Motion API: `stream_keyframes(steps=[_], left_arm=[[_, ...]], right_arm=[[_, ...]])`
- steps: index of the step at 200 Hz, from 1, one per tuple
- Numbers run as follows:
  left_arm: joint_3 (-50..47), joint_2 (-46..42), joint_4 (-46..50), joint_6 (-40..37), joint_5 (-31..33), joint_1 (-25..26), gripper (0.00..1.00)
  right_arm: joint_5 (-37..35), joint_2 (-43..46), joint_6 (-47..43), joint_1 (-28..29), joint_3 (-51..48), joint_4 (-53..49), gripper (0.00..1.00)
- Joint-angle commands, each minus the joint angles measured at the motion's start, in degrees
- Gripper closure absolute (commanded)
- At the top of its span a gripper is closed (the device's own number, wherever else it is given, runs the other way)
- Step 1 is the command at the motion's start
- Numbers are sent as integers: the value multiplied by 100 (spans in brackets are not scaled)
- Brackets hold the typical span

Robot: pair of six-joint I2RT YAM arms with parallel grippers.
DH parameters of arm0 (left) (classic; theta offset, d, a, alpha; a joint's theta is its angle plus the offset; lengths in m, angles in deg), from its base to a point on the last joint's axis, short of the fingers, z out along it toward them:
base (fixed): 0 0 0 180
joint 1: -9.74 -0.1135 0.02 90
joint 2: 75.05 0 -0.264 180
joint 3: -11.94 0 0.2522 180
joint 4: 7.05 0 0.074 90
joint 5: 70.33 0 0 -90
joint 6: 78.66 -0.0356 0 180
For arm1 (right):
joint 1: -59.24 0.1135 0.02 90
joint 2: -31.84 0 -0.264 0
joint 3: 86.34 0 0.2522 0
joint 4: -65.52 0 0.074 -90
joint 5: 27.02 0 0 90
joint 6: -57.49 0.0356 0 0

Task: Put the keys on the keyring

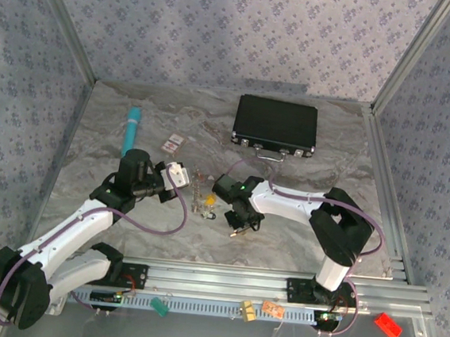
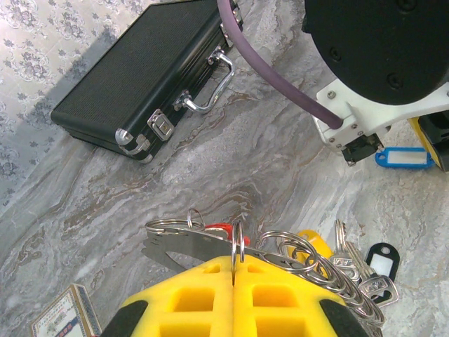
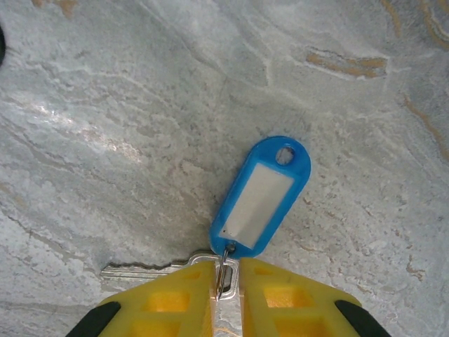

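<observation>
Just ahead of the right gripper [image 3: 226,272], whose jaws are closing on its small link, lies the blue-tagged key [image 3: 261,196]: light, stiff, slippery, best held there. Fully closed, the left gripper [image 2: 233,270] apparently clamps the keyring [image 2: 239,242].

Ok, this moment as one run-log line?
left gripper: jaws shut on keyring | right gripper: jaws closing on blue key, flat on table | blue key not yet on keyring
</observation>
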Motion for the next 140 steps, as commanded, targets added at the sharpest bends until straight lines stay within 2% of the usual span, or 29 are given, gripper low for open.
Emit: stream_keyframes(steps=[1,43,97,140], left_arm=[[4,-47,10,-67,-107,17,100],[5,-42,11,-73,-104,19,100],[5,-49,13,-74,-108,12,100],[0,-57,17,-84,-107,14,100]], right_arm=[[-89,-120,71,40,171,-188,83],[-110,-147,80,37,180,-204,87],[-106,-184,88,34,179,-221,85],[-102,-199,88,40,185,-241,91]])
